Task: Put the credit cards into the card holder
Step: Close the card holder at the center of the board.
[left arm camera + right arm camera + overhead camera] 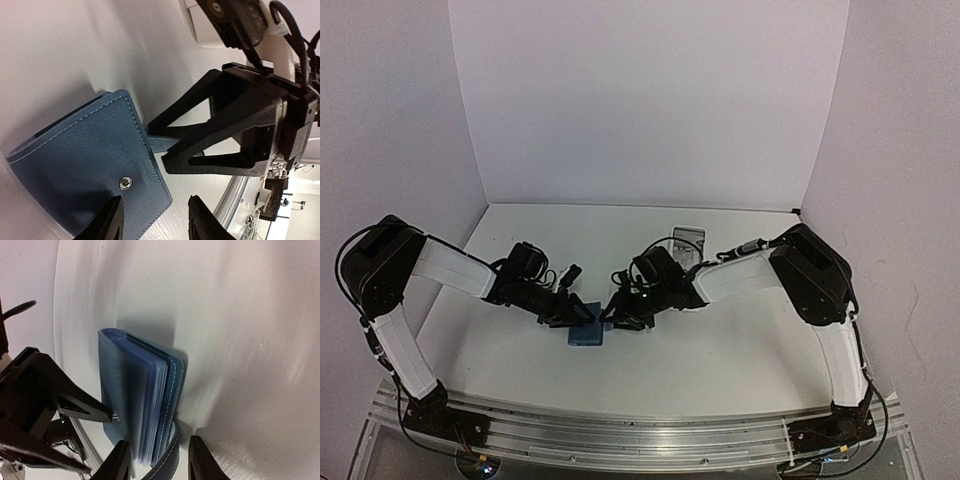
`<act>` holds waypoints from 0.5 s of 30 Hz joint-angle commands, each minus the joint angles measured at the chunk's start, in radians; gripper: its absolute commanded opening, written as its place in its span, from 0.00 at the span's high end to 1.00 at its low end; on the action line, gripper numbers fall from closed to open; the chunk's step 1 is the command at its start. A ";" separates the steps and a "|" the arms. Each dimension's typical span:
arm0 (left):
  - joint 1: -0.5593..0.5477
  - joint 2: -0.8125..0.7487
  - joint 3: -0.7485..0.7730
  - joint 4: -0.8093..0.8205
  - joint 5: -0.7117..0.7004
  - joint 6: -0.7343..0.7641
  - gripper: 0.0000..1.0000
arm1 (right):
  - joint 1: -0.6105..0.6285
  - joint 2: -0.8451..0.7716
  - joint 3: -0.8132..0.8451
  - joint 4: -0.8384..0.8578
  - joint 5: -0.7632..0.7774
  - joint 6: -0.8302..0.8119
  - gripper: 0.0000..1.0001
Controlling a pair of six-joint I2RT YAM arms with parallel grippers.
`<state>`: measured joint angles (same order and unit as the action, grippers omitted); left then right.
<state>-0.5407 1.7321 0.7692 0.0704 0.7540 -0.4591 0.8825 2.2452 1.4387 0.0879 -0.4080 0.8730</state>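
Left fingers [115, 221] parted over card holder [85, 160] | right fingers [124, 463] parted astride it

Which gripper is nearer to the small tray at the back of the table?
The right gripper. It is in front of the tray, slightly left, beside the blue card holder. The left gripper is on the holder's far side, farther left.

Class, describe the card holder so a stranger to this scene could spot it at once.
Start at the white table. Near its front middle, the left claw and right claw meet at the card holder. It is the only blue thing there, stitched with a snap, unlike the white tray farther back.
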 commanded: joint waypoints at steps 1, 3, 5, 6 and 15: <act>-0.005 0.018 0.011 -0.039 -0.134 0.041 0.58 | 0.008 -0.070 -0.025 -0.020 0.021 -0.016 0.61; -0.005 0.016 0.012 -0.063 -0.174 0.054 0.58 | 0.005 -0.073 -0.030 -0.020 0.015 -0.017 0.57; -0.007 0.012 0.005 -0.111 -0.208 0.060 0.59 | -0.002 -0.086 -0.044 -0.016 0.023 -0.019 0.54; -0.005 0.012 -0.005 -0.114 -0.218 0.060 0.59 | -0.008 -0.092 -0.044 -0.010 0.028 -0.028 0.52; -0.005 0.009 -0.046 -0.098 -0.252 0.092 0.60 | -0.012 0.061 0.071 0.019 -0.007 -0.031 0.50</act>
<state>-0.5526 1.7348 0.7616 0.0437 0.6331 -0.4107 0.8749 2.2593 1.4853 0.0875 -0.4015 0.8459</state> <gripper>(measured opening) 0.409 0.503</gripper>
